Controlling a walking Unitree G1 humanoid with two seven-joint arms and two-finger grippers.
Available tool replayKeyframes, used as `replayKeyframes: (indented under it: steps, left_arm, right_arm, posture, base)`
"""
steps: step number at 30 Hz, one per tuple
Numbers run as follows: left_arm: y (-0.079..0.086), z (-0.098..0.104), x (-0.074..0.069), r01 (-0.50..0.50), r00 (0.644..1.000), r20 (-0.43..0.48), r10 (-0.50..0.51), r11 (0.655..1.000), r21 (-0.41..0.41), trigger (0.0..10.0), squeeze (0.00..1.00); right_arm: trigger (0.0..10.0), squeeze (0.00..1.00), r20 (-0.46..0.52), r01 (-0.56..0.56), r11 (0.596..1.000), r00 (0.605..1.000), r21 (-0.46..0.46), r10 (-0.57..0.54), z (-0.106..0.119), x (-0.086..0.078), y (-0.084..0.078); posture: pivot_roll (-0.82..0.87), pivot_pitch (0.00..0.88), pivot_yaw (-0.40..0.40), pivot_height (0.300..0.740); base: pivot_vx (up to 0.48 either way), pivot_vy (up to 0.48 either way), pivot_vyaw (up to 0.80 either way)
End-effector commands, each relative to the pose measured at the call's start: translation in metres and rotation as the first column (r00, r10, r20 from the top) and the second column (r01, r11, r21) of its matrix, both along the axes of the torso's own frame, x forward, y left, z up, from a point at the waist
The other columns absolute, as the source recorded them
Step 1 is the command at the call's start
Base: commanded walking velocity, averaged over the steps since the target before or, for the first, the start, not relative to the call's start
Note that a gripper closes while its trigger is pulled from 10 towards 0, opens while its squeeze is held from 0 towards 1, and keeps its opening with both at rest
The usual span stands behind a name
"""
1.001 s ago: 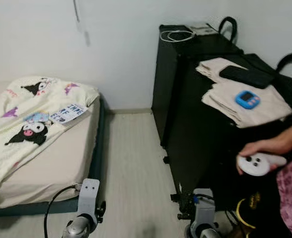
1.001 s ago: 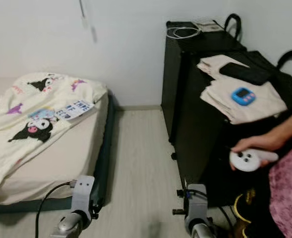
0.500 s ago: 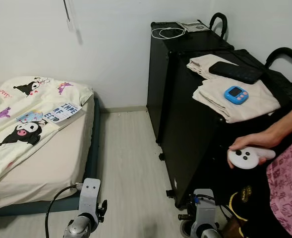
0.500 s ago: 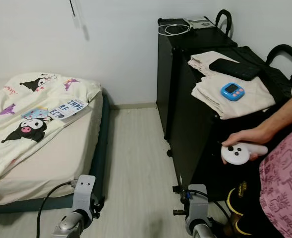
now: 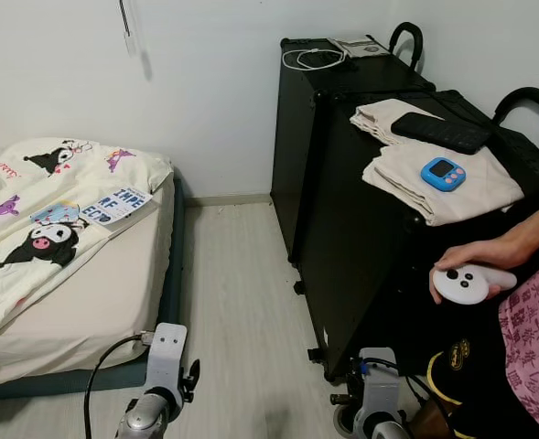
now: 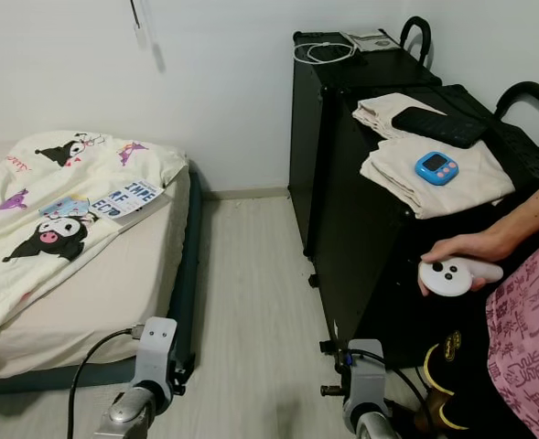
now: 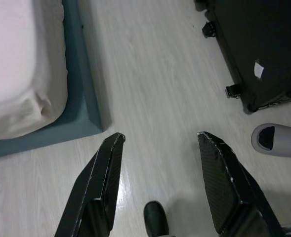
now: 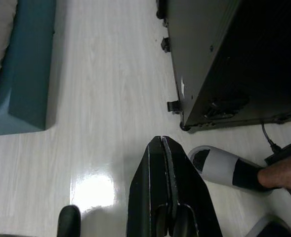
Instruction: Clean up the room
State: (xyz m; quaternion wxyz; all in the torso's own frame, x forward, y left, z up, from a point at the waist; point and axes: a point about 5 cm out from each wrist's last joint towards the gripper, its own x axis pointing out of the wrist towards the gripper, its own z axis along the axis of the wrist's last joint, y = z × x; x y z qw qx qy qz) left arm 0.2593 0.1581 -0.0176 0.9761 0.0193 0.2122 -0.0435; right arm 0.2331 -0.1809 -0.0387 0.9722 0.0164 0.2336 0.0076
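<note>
A printed blanket (image 5: 40,215) lies rumpled on the bed (image 5: 95,311), its length running toward the wall. Over the floor (image 7: 155,94) the left hand (image 7: 160,140) hangs spread, the right hand (image 8: 161,143) pressed closed (empty). A person's hand (image 5: 475,265) grips a white controller (image 5: 466,285) beside black cases (image 5: 361,229).

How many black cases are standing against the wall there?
2: a tall black case by the wall with a white cable on top, and a larger one in front of it holding folded cloths. More may be hidden.
</note>
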Motion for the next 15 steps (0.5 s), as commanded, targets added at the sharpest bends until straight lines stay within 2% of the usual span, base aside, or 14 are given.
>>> replayKeyframes:
  steps: [1,6,15]
  left_arm:
    - [0.0005,-0.0023,-0.0041,0.007,1.0,-0.002,-0.007,1.0,0.009,10.0,0.0]
    - [0.0003,-0.0018,-0.0037,0.008,1.0,0.003,-0.008,1.0,0.009,10.0,0.0]
    - [-0.0007,0.0005,-0.0032,0.013,1.0,0.027,-0.013,1.0,-0.001,10.0,0.0]
  right_arm:
    - [10.0,0.0,0.014,0.013,1.0,1.0,-0.004,-0.013,0.0005,-0.0018,-0.003]
    - [10.0,0.0,0.016,0.015,1.0,1.0,-0.005,-0.015,0.0009,-0.0014,-0.0038]
    - [10.0,0.0,0.022,0.019,1.0,1.0,-0.005,-0.018,0.0014,-0.0015,-0.0039]
  posture:
    - [0.02,0.106,-0.002,0.729]
    - [0.02,0.107,-0.002,0.729]
    - [0.02,0.113,-0.002,0.729]
  base:
    - [0.0,0.0,0.0]
    - [0.0,0.0,0.0]
    - [0.34,0.0,0.0]
